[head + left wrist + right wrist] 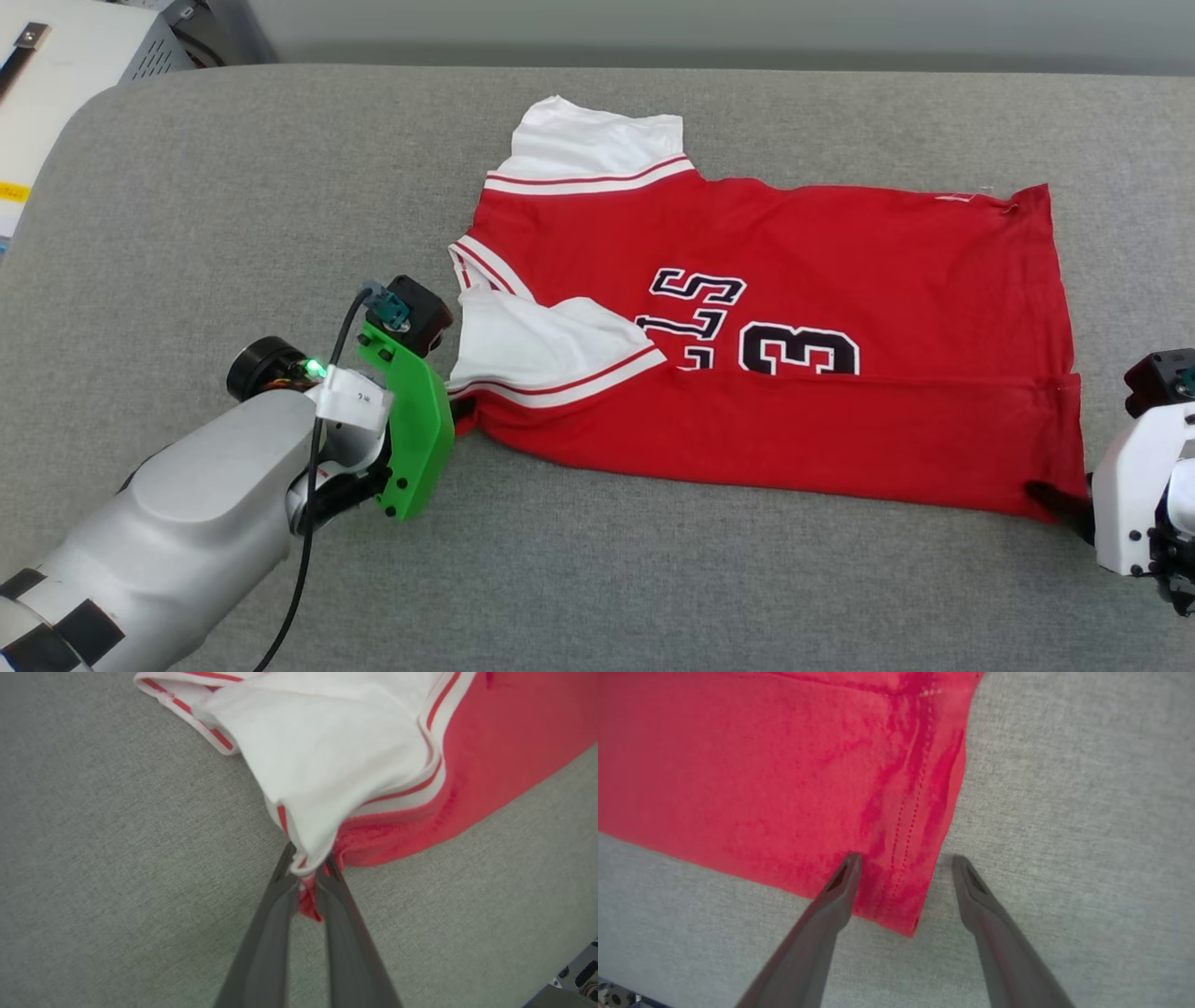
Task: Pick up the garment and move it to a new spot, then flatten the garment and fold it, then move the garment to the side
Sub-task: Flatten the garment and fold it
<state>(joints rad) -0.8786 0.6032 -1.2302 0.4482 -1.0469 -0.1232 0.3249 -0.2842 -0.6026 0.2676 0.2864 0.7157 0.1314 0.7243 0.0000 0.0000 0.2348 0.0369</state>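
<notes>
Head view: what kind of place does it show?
Probably a robot test bench rather than a home: a wide grey cloth-covered surface with the garment spread on it, and a pale vented equipment case beyond its far left corner.

Head view: from above, facing forward and down onto the grey padded surface [233,187], far enough to hold the whole garment [794,261] mid-frame. Left wrist view: low, very close, facing along the left pincer [308,870] at the white sleeve [327,765], shared with the head view's left of centre. Right wrist view: equally close, along the right pincer [903,863] at the red hem corner [901,905], shared with the head view's lower right.
</notes>
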